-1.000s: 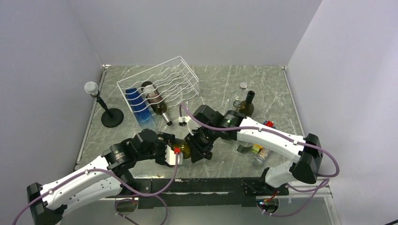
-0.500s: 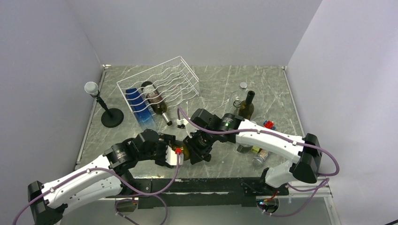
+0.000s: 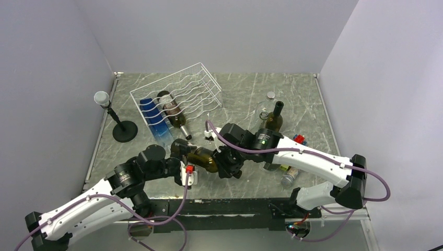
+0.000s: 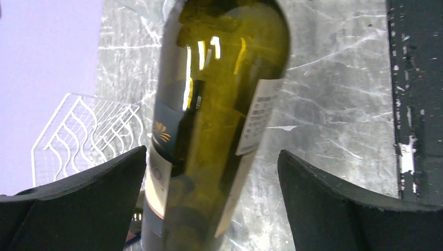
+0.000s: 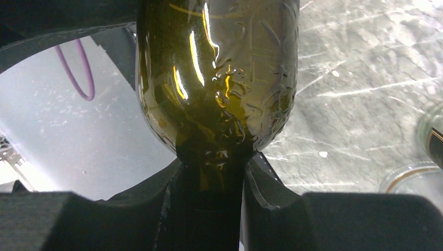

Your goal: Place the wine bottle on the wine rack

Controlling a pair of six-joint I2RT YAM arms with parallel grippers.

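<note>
The wine bottle (image 3: 205, 159), dark green glass with a pale label, lies roughly level in the lower middle of the top view. It is slung between the two arms, with its body toward the left and its neck toward the right. The right gripper (image 3: 226, 162) is clamped on the neck. In the right wrist view its two black fingers (image 5: 170, 201) press against both sides of the glass just below the shoulder of the bottle (image 5: 219, 78). The left gripper (image 3: 186, 157) is spread wide around the bottle's body. In the left wrist view the bottle (image 4: 219, 104) fills the gap between the tips, lying close against the left finger (image 4: 99, 193), while bare marble table (image 4: 334, 104) shows between it and the other finger. The wine rack (image 3: 177, 95) stands well apart in the upper left of the top view, already carrying a dark bottle (image 3: 172, 111) and a blue bottle (image 3: 155, 119). Its white wires (image 4: 86, 136) also appear at the left edge of the left wrist view.
</note>
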